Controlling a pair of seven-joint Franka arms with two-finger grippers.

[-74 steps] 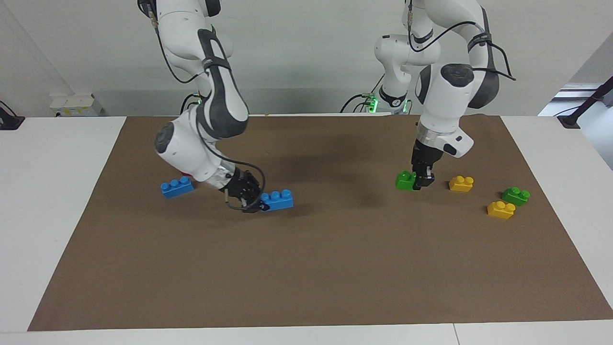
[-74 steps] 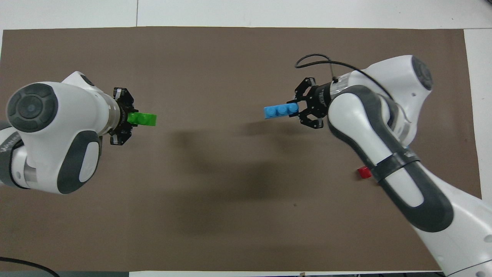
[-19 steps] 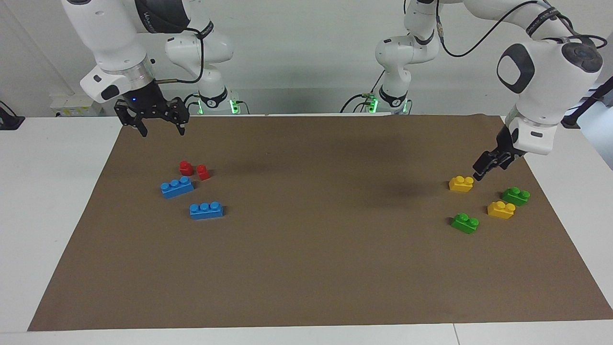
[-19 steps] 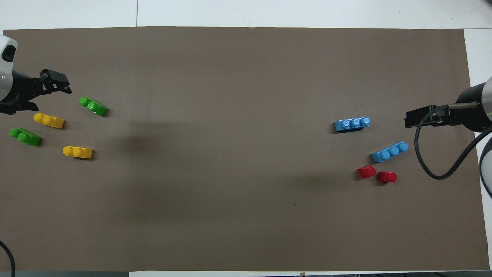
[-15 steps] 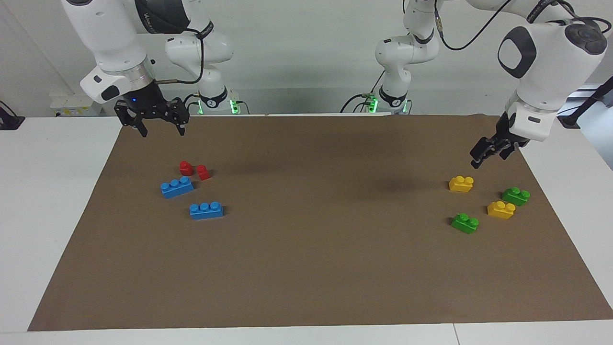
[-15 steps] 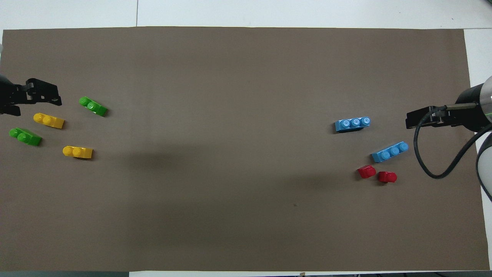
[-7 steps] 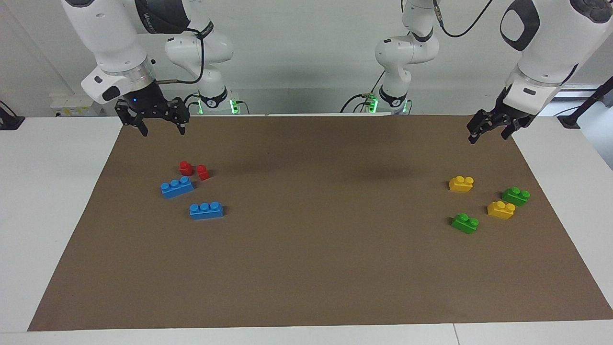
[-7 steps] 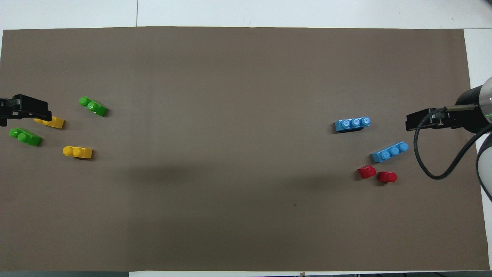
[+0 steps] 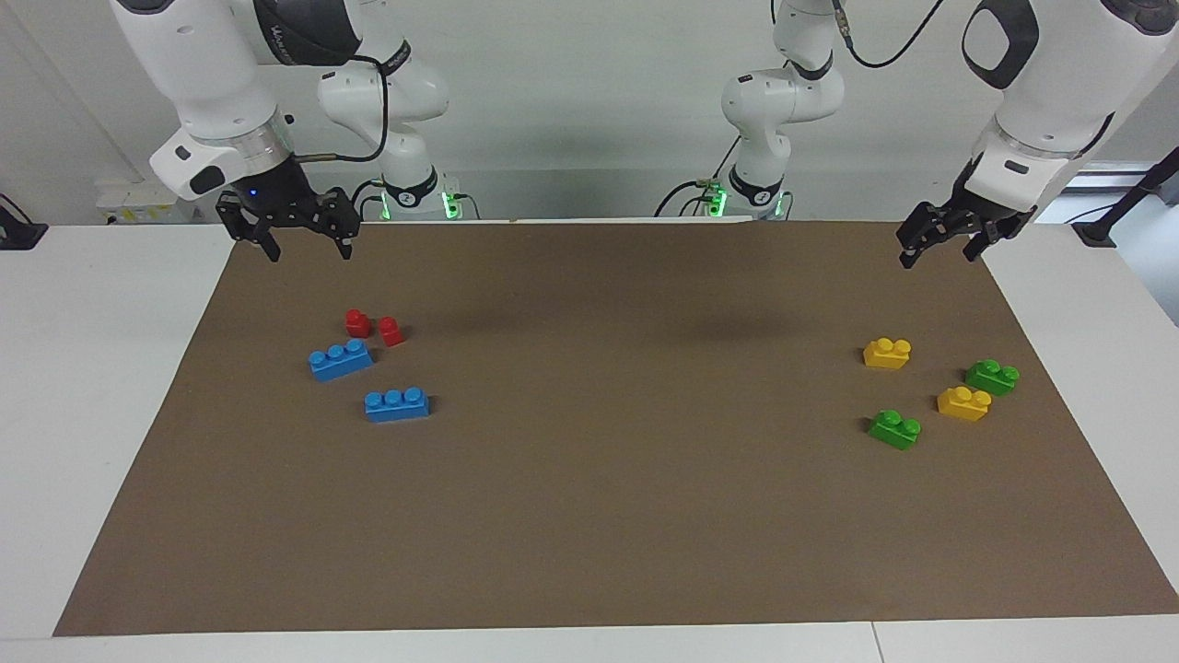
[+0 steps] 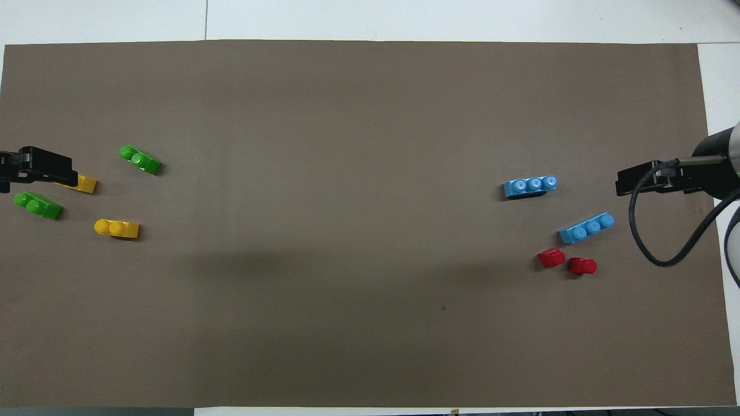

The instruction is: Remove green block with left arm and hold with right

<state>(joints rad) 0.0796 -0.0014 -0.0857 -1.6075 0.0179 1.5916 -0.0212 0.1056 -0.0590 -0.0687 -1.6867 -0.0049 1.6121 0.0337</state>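
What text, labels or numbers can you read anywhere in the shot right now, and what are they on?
White lettering on the dark band of the right arm's upper link: too small and tilted to read.
Round markings on the collars of the two arm bases: too small to read.
The bricks, the brown mat and both grippers, right gripper and left gripper: no text visible.

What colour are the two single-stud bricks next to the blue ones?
Red: the two small bricks, clearest in the facing view.
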